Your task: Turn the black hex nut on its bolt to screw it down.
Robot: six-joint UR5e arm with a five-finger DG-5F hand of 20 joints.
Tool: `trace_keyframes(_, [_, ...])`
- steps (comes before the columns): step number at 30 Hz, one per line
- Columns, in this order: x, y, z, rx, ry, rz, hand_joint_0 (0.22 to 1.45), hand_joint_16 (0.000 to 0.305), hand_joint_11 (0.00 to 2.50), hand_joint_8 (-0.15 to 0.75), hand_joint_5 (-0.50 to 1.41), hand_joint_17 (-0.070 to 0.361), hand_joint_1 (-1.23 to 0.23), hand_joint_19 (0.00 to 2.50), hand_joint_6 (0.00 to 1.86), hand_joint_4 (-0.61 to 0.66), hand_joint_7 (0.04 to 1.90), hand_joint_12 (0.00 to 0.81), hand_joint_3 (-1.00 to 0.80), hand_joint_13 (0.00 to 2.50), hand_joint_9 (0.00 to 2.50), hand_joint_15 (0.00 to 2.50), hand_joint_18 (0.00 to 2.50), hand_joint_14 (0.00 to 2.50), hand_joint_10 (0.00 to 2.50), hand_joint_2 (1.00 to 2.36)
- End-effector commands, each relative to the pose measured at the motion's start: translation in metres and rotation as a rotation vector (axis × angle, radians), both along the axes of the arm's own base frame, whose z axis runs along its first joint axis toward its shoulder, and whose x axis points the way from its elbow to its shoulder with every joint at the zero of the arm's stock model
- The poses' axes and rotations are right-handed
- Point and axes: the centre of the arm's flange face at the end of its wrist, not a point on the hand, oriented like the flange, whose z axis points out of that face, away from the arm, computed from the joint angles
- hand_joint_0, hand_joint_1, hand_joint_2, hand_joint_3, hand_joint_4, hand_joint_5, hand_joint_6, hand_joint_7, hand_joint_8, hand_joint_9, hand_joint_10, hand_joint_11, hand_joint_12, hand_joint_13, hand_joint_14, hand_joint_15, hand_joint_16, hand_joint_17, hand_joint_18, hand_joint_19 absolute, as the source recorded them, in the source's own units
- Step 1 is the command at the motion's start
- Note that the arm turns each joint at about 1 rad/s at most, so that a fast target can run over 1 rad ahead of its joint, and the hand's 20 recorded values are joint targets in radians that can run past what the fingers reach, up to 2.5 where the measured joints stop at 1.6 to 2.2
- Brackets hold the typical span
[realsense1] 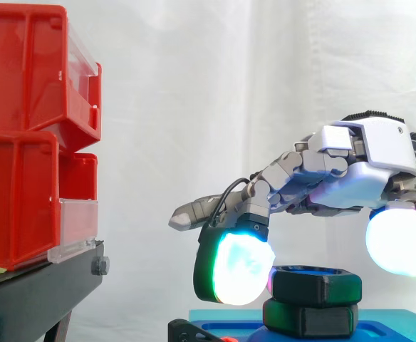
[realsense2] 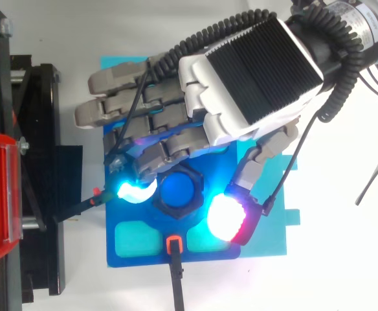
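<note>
The side view sits close beside the work, about level with the black hex nut, and looks flat across it toward the white curtain — the hand enters from its right edge, and the red bins stand at its left. The top view hangs close above, looking straight down; there the arm comes in from the upper right corner and the bins lie at the left edge. Both views share the nut, the hand and the blue base.

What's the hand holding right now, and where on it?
The black hex nut: the hand pinches its outer sides between a finger pad and the thumb pad.
</note>
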Motion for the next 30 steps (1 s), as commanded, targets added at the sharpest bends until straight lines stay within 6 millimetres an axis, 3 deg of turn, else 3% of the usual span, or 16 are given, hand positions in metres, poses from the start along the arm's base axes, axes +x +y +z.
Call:
trace_keyframes(1, [-0.001, -0.004, 0.0, -0.002, -0.001, -0.001, 0.43, 0.047, 0.48, 0.331, -0.2, 0.105, -0.45, 0.11, 0.84, 0.29, 0.65, 0.374, -0.5, 0.26, 0.46, 0.06, 0.04, 0.0, 0.01, 1.0])
trace_keyframes(30, [-0.012, -0.034, -0.001, -0.009, -0.002, 0.005, 0.43, 0.047, 0.48, 0.331, -0.2, 0.105, -0.45, 0.11, 0.83, 0.29, 0.65, 0.372, -0.5, 0.27, 0.47, 0.07, 0.02, 0.0, 0.01, 1.0])
